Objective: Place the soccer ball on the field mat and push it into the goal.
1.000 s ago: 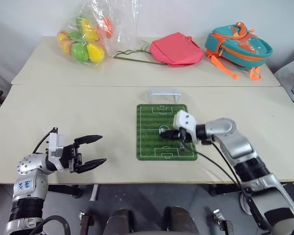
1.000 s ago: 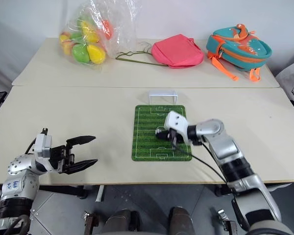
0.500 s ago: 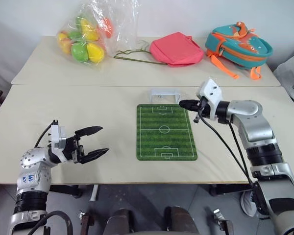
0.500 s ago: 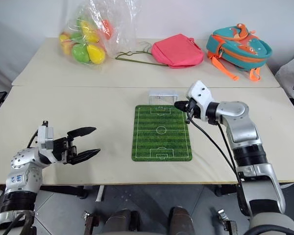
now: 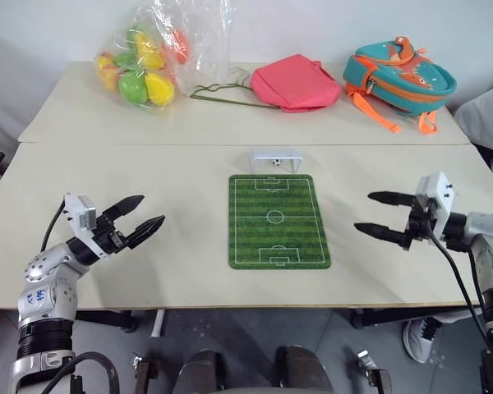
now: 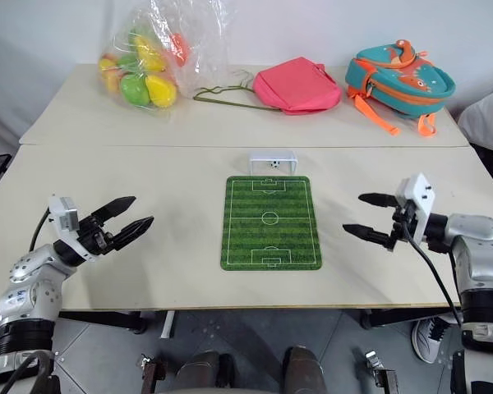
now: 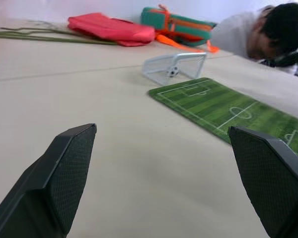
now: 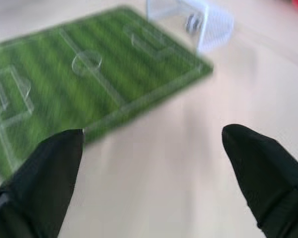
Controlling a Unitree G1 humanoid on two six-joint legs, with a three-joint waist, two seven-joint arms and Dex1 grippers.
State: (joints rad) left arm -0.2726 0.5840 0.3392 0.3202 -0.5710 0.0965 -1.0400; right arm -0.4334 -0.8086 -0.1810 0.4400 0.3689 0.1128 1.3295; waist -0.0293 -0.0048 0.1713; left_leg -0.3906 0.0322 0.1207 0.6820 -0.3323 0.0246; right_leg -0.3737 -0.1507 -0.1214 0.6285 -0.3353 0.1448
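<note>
The desk [image 5: 164,164] carries the field mat [image 5: 278,222] at centre. Left hand [image 5: 135,226] and right hand [image 5: 381,216] hover w/ fingers wide, holding nothing. Goal [image 5: 276,159] touches mat's far edge; soccer ball [image 6: 274,163] sits inside it.

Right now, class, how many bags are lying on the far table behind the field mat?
3: a clear plastic bag of coloured balls at the far left, a pink bag in the middle, and a teal-and-orange backpack at the right.
</note>
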